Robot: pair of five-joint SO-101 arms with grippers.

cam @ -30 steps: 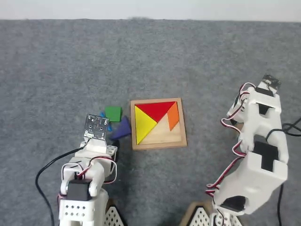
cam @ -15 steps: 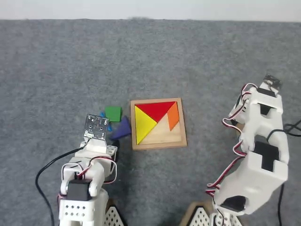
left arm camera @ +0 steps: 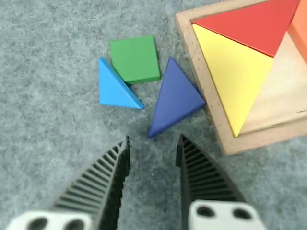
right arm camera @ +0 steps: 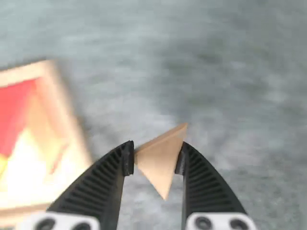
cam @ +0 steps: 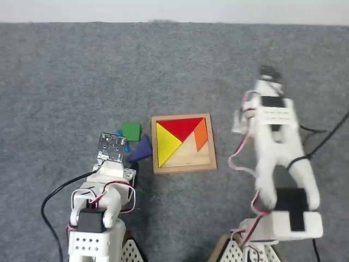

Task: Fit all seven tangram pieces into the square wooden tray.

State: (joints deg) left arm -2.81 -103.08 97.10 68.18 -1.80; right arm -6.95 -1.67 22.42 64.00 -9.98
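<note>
The square wooden tray (cam: 184, 166) holds a red triangle (cam: 180, 127), a yellow triangle (cam: 166, 143) and an orange parallelogram (cam: 201, 134). Left of it on the carpet lie a green square (left arm camera: 135, 58), a light blue triangle (left arm camera: 113, 88) and a dark blue triangle (left arm camera: 175, 98), which touches the tray's rim (left arm camera: 201, 72). My left gripper (left arm camera: 153, 140) hangs open just short of the dark blue triangle. My right gripper (right arm camera: 154, 147) is shut on a pale tan triangle (right arm camera: 160, 163), above the carpet to the right of the tray (right arm camera: 60, 96).
Grey carpet covers the whole table. The right arm (cam: 272, 125) stretches over the carpet right of the tray. The left arm (cam: 103, 185) stands at the near left. Open carpet lies beyond the tray and the loose pieces.
The right arm has swung left from the table's right side toward the tray. The left arm and all pieces on the carpet stayed put.
</note>
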